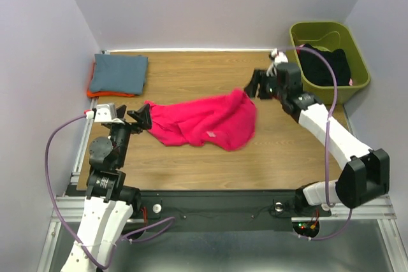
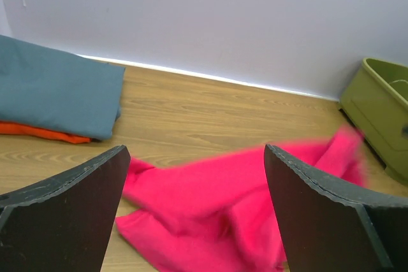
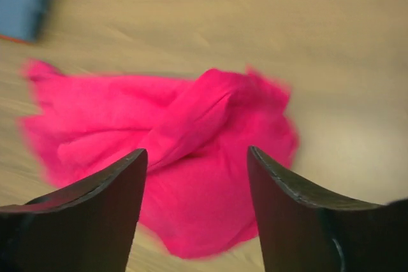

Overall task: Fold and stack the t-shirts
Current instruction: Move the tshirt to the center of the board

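A magenta-pink t-shirt (image 1: 204, 121) lies crumpled on the middle of the wooden table. It shows in the left wrist view (image 2: 223, 208) and, blurred, in the right wrist view (image 3: 191, 132). My left gripper (image 1: 141, 118) is open high above the table with nothing between its fingers (image 2: 197, 221). My right gripper (image 1: 255, 86) hangs open well above the shirt's right end, holding nothing (image 3: 197, 214). A folded slate blue-grey t-shirt (image 1: 118, 73) lies on a folded orange one (image 1: 102, 94) at the back left. A black garment (image 1: 325, 65) sits in the bin.
An olive-green plastic bin (image 1: 319, 25) stands at the back right, close behind my right arm. Grey walls close off the back and both sides of the table. The folded stack (image 2: 57, 87) lies against the left wall.
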Motion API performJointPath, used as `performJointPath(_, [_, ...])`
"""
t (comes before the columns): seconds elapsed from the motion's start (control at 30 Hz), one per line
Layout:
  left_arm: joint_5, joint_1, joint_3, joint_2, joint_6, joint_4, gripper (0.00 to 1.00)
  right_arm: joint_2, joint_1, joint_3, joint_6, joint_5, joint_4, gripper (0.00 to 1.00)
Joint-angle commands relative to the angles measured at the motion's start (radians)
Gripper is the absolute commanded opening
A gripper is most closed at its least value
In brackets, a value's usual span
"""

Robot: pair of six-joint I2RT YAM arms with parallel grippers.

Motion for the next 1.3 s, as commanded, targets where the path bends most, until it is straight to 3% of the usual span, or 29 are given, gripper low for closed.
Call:
performJointPath(0.0, [0.028,-0.006,0.003,0.024,-0.010,0.042,0.98,-0.140,-0.006,-0.161,-0.015,0.226,-0.013,0.72])
performJointPath(0.23, [0.130,-0.007,0.014,0.132,-0.093,0.039,0.99,-0.126,-0.009,-0.206,-0.047,0.030,-0.109,0.73])
performJointPath(0.43, [0.276,-0.016,0.070,0.353,-0.220,-0.059,0.99,-0.048,-0.006,-0.225,-0.019,-0.120,-0.116,0.73])
performJointPath(0.53, [0.339,-0.093,0.124,0.503,-0.270,-0.113,0.99,-0.036,-0.006,-0.237,-0.018,-0.103,-0.121,0.73])
performJointPath(0.7, [0.168,-0.315,0.257,0.721,-0.266,-0.184,0.98,-0.040,-0.008,-0.263,-0.022,-0.045,-0.130,0.73])
performJointPath(0.97, [0.046,-0.443,0.461,1.052,-0.309,-0.345,0.89,-0.059,-0.008,-0.313,-0.021,-0.036,-0.147,0.73])
performJointPath(1.27, [-0.041,-0.575,0.606,1.231,-0.182,-0.451,0.88,-0.077,-0.006,-0.350,-0.025,-0.030,-0.149,0.73])
